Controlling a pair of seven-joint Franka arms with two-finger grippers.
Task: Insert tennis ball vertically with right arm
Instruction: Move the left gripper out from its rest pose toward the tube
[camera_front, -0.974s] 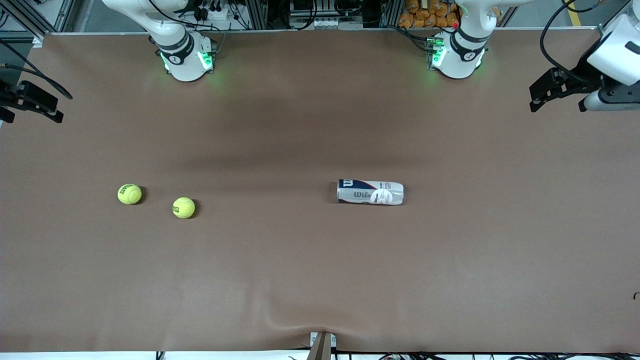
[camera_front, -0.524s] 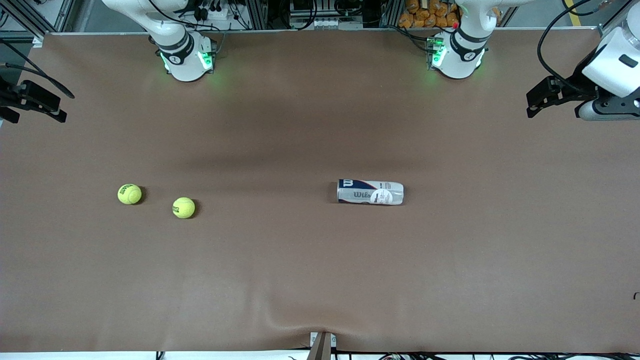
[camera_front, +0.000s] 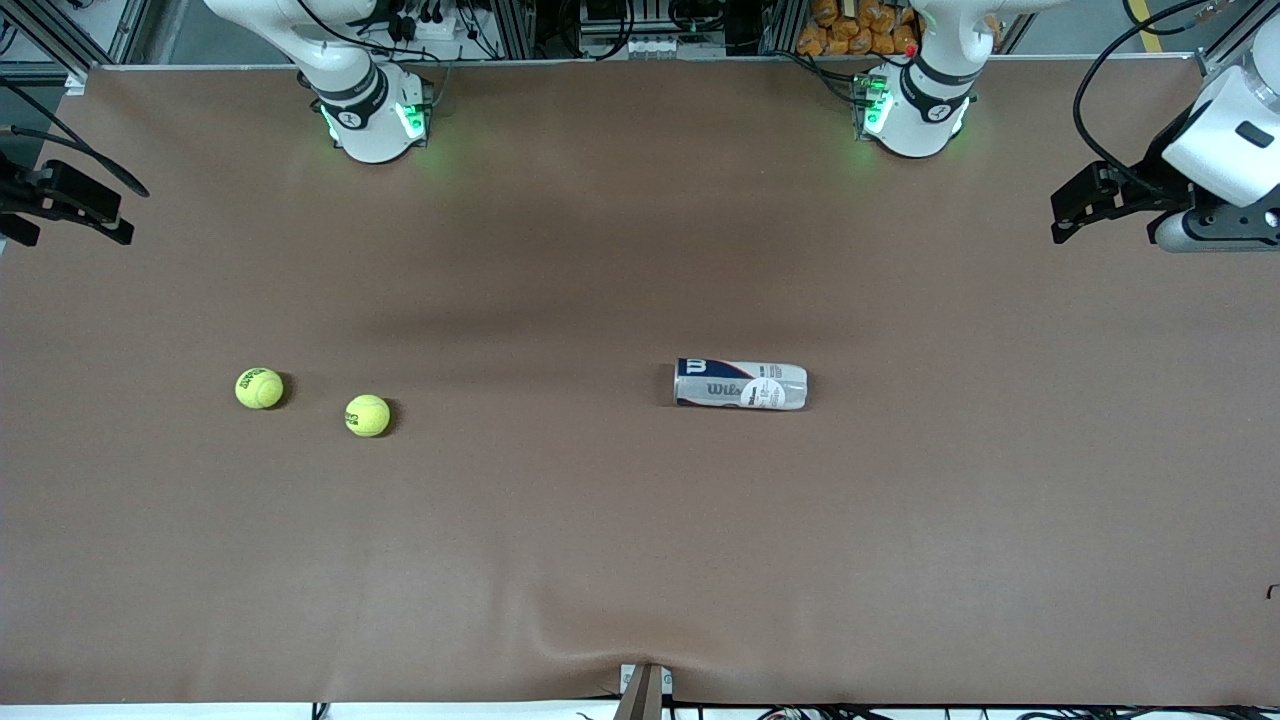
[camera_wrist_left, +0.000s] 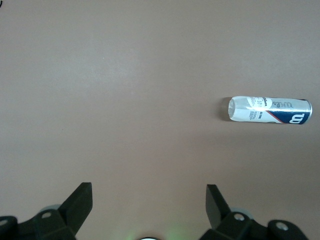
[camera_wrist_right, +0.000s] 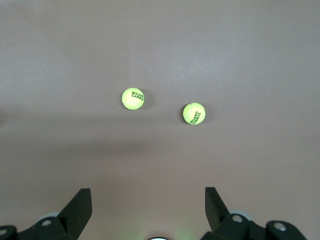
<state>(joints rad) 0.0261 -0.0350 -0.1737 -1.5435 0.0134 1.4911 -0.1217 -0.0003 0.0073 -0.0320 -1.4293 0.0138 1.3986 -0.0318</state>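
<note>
Nearest to the front camera lie two tennis balls, one (camera_front: 368, 415) slightly nearer than the other (camera_front: 259, 388), toward the right arm's end of the table (camera_front: 640, 560). The ball can (camera_front: 741, 384) lies on its side, well apart from them. The right gripper (camera_wrist_right: 147, 202) and left gripper (camera_wrist_left: 149, 200) hang above the table, jaws wide apart and empty.

A brown mat (camera_front: 620, 520) covers the bench, rippled at its camera-side edge. Along the top, aluminium framing (camera_front: 130, 30) and tangled cables (camera_front: 430, 20).
</note>
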